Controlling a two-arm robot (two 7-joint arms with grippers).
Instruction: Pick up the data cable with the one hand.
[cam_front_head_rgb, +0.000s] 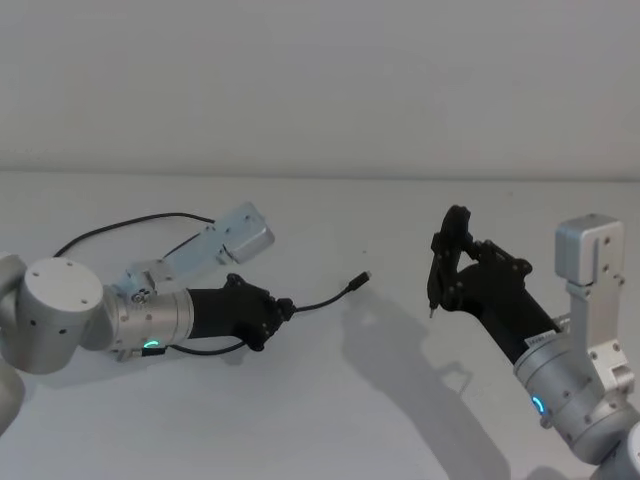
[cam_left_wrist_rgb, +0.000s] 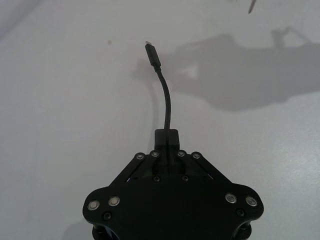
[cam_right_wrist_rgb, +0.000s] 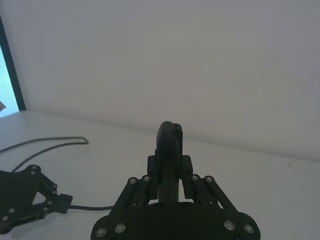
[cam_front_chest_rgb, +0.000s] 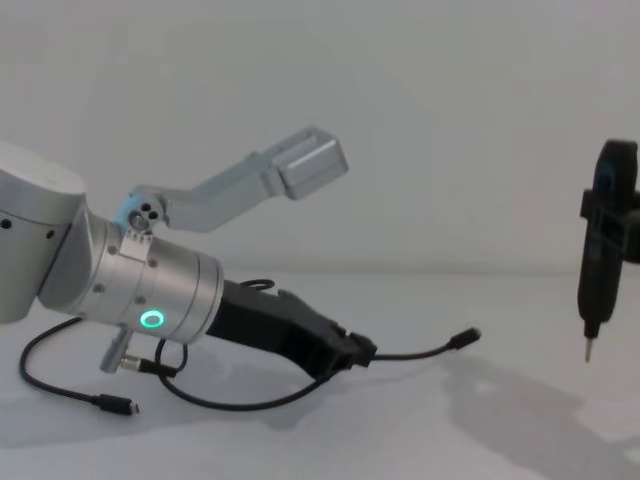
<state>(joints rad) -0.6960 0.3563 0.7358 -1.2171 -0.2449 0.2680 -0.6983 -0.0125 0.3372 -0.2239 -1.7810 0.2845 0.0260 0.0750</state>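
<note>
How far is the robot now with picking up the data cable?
Done: the left claw is shut on the data cable close to one plug. In hand: that short end sticks out beyond the claw, seemingly just off the table. Left: the lift itself, since the claw is low and the long loop lies on the table. The right claw holds a black screwdriver-like tool, apart.
</note>
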